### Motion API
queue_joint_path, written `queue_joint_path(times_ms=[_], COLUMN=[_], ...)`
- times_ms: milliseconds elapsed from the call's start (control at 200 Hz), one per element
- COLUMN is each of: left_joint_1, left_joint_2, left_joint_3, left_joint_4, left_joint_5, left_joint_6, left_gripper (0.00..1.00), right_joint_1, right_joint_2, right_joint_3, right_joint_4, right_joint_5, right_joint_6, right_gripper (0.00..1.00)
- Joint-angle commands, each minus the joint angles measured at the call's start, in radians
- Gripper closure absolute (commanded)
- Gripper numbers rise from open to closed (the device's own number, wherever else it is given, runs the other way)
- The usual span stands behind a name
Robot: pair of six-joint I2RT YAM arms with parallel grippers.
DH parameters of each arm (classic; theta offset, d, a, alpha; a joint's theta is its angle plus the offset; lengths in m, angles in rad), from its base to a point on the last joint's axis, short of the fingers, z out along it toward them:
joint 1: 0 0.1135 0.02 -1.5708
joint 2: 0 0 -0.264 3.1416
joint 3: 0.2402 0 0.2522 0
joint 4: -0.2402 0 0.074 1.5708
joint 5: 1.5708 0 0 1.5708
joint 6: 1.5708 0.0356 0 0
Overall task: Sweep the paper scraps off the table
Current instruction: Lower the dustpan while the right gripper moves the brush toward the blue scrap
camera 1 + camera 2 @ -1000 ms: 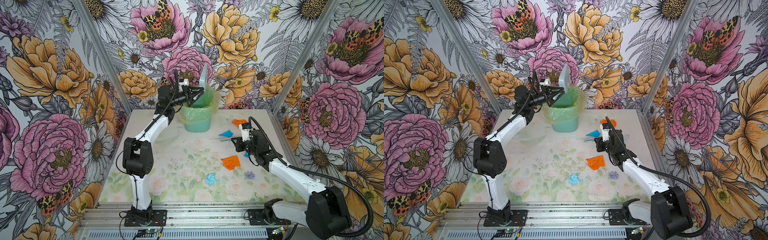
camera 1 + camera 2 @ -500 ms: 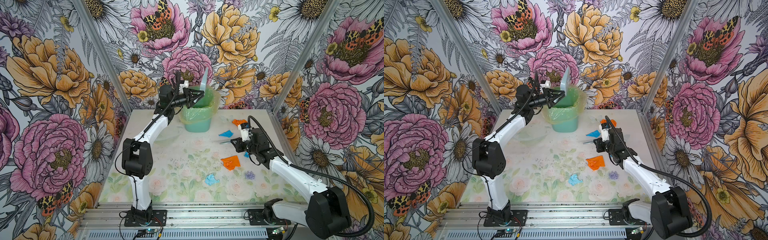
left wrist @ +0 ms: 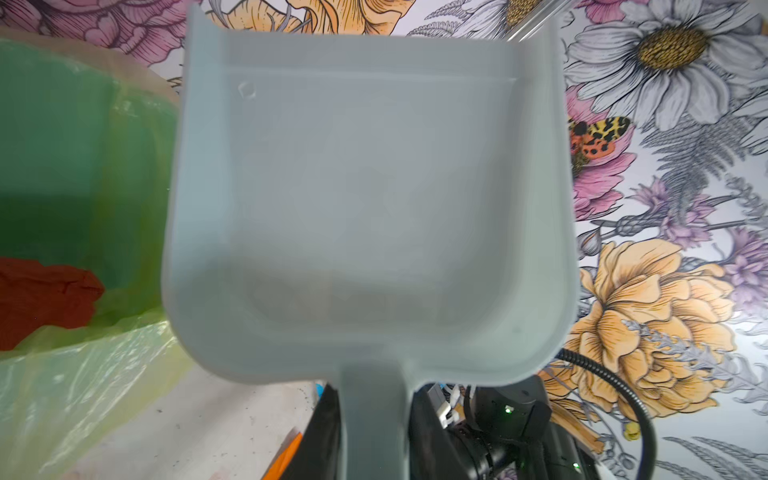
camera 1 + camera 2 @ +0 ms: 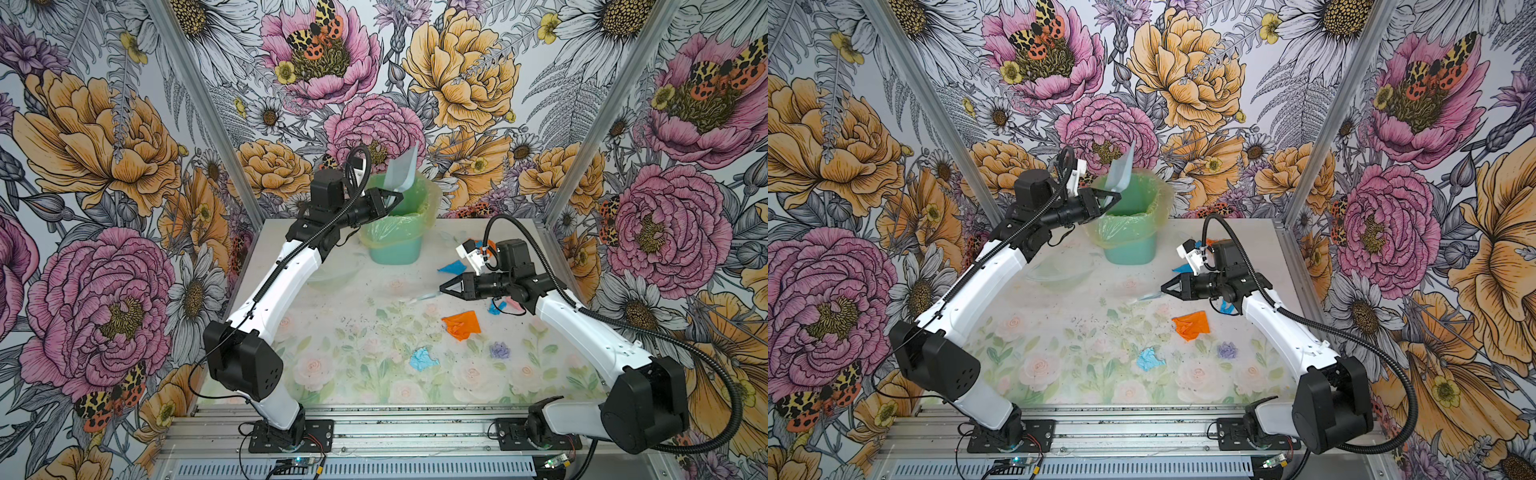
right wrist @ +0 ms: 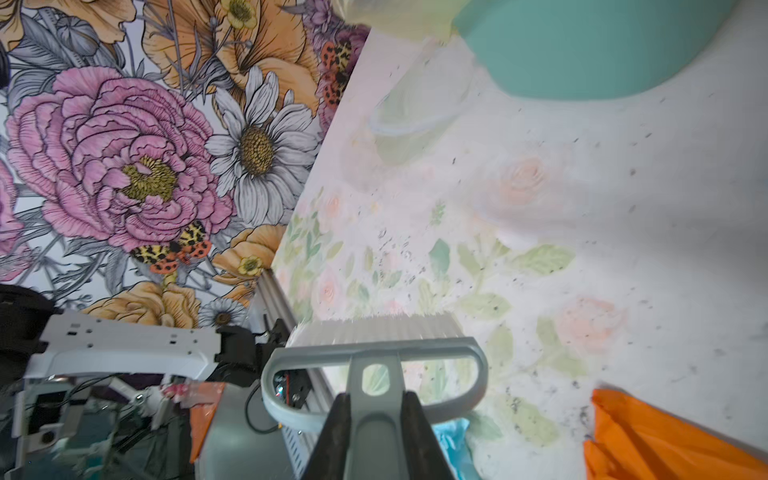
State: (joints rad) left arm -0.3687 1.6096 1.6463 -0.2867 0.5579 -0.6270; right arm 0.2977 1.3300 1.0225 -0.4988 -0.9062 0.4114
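While dustpan (image 4: pixel 401 168) hangs above bin (image 4: pixel 395 245), red scrap (image 3: pixel 41 299) seemingly inside.

dustpan (image 4: pixel 401 167), held in left gripper (image 4: pixel 394 198), is now turned less edge-on and lowered slightly over bin (image 4: pixel 395 247), compared with one second ago. right gripper (image 4: pixel 443 287) with brush (image 4: pixel 424 296) is shifted slightly toward the middle of the table (image 4: pixel 353 374).

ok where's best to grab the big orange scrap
Probably the creased fold at its middle, coming straight down from above: the orange scrap lies almost flat on the table, so its thin edges offer the jaws little to pinch.
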Motion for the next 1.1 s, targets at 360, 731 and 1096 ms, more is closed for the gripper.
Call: queue_joint_path(times_ms=[360, 731, 1096], left_joint_1=[-0.006, -0.070, -0.105], left_joint_2=[-0.181, -0.275, -0.342], left_joint_3=[-0.347, -0.433, -0.479], left_joint_4=[-0.068, -0.102, -0.154], left_joint_5=[-0.329, -0.439, -0.481], left_joint_6=[0.232, 0.337, 0.382], left_gripper=[1.00, 1.00, 1.00], right_joint_1=[0.210, 0.226, 0.201], right_joint_2=[-0.132, 0.047, 0.277], right_joint_3=[-0.196, -0.205, 0.081], right_joint_4=[-0.210, -0.239, -0.237], right_joint_5=[-0.065, 0.128, 0.412], right_joint_6=[0.201, 0.163, 0.016], right_gripper=[1.00, 1.00, 1.00])
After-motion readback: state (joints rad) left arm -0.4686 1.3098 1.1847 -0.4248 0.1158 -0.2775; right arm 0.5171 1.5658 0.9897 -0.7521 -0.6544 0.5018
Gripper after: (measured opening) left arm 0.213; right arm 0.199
